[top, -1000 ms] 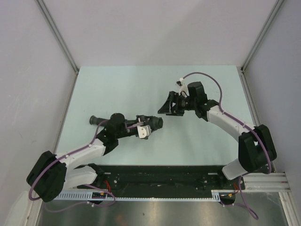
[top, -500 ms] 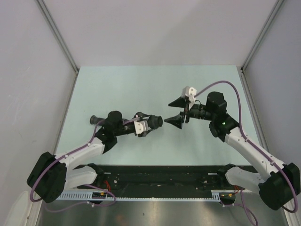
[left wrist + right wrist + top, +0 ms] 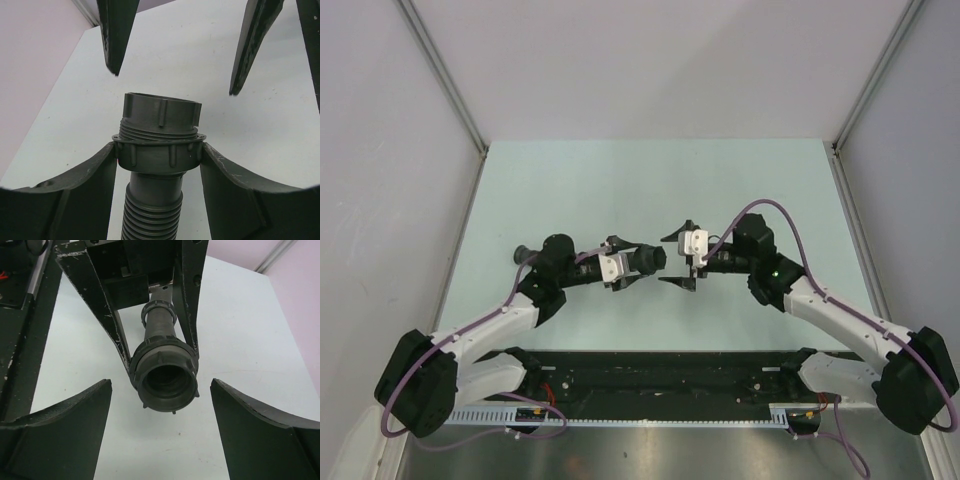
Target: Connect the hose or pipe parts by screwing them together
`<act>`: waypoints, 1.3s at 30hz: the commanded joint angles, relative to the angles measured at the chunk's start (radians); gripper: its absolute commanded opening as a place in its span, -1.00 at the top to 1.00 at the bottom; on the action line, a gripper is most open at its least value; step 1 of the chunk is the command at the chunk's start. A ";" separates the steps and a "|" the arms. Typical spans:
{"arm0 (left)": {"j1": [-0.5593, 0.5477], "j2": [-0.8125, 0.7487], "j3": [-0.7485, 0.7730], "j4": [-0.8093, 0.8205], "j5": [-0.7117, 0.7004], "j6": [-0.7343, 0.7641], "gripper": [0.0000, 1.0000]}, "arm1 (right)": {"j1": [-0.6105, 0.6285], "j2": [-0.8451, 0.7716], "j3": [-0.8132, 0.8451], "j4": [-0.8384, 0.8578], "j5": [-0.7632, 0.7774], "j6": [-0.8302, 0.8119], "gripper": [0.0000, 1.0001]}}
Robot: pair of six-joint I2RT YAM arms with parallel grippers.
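Observation:
A black corrugated tube widens into a ribbed collar, and my left gripper is shut on that collar. Above the collar, a ribbed ring nut sits on the threaded end. In the top view this pipe points right, held above the table. My right gripper faces it, open, just off its end. In the right wrist view the pipe's open mouth looks at me between my wide-apart right fingers, without touching them. The right fingertips show beyond the nut.
The pale green table lies under both grippers. Grey walls with metal posts close it in at the back and sides. A black rail with the arm bases runs along the near edge.
My right arm has risen a little, its wrist has turned and its jaws have widened. The left gripper kept hold of the pipe and barely shifted.

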 commanded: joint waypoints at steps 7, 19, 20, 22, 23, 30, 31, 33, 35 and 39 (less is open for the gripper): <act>0.007 -0.037 0.034 0.051 0.051 -0.026 1.00 | 0.042 0.057 0.017 0.092 0.121 -0.016 -0.68; 0.007 -0.026 0.037 0.051 0.091 -0.011 0.99 | 0.035 0.125 0.043 0.132 0.047 0.030 -0.21; 0.007 -0.028 0.037 0.049 0.099 -0.006 1.00 | 0.029 0.128 0.043 0.132 0.026 0.035 0.04; 0.005 -0.023 0.034 0.051 0.114 0.011 1.00 | 0.003 0.134 0.044 0.140 -0.050 0.058 0.27; 0.007 -0.022 0.033 0.051 0.120 0.019 1.00 | -0.011 0.137 0.044 0.144 -0.080 0.071 0.53; 0.007 -0.020 0.040 0.051 0.159 0.069 1.00 | -0.064 0.165 0.043 0.197 -0.237 0.215 0.81; 0.007 -0.019 0.042 0.051 0.154 0.069 1.00 | -0.057 0.171 0.043 0.192 -0.232 0.219 0.81; 0.007 -0.019 0.046 0.051 0.148 0.069 1.00 | -0.044 0.180 0.043 0.178 -0.200 0.226 0.81; 0.007 -0.016 0.050 0.051 0.136 0.066 1.00 | -0.022 0.183 0.043 0.158 -0.181 0.220 0.83; 0.007 -0.011 0.050 0.051 0.113 0.049 1.00 | 0.019 0.180 0.043 0.079 -0.091 0.179 0.87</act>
